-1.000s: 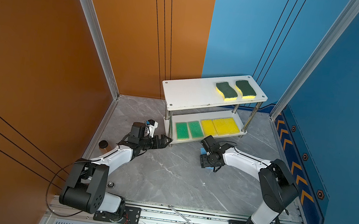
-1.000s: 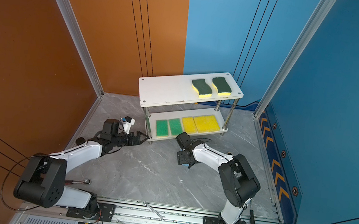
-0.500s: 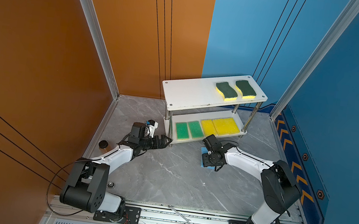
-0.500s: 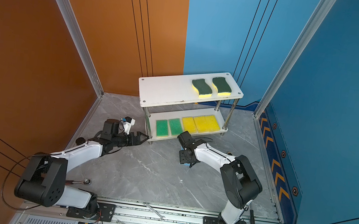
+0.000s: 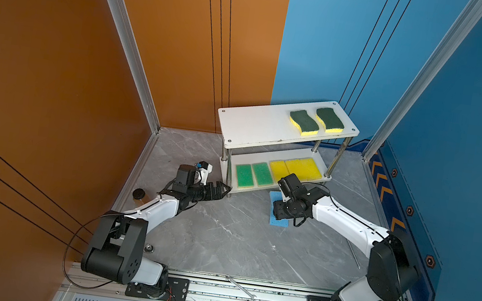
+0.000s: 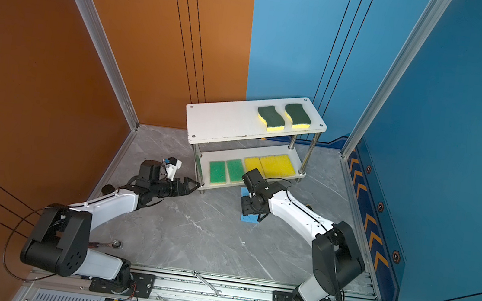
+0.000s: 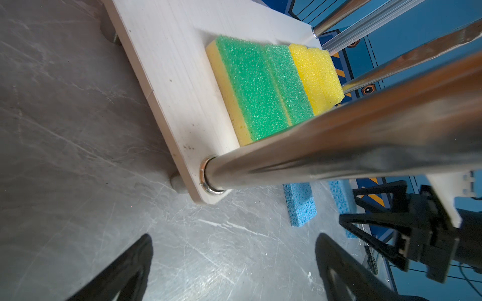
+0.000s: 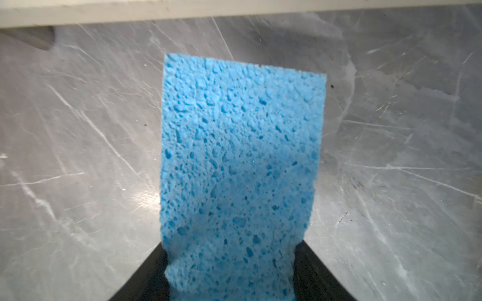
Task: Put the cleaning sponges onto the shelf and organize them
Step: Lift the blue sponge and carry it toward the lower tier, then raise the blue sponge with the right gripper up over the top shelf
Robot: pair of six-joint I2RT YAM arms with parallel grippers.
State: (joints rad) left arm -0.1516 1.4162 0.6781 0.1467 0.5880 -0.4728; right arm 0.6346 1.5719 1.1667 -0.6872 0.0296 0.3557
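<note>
Sitting pinched inside right claw [image 8: 232,263], light blue sponge [image 8: 240,143].

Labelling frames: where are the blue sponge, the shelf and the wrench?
blue sponge [image 8: 240,146]: right wrist view, middle of its face.
shelf [image 5: 255,124]: in a top view, bare upper board.
wrench [image 5: 240,288]: in a top view, shank.

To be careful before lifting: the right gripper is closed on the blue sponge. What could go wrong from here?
The right gripper squeezes the blue sponge by its sides; the soft foam may bend or slip out.
Green sponges and yellow sponges leave little room on the lower board; adding one there may push them.
The open left gripper is close to a shelf post and may bump it.
</note>
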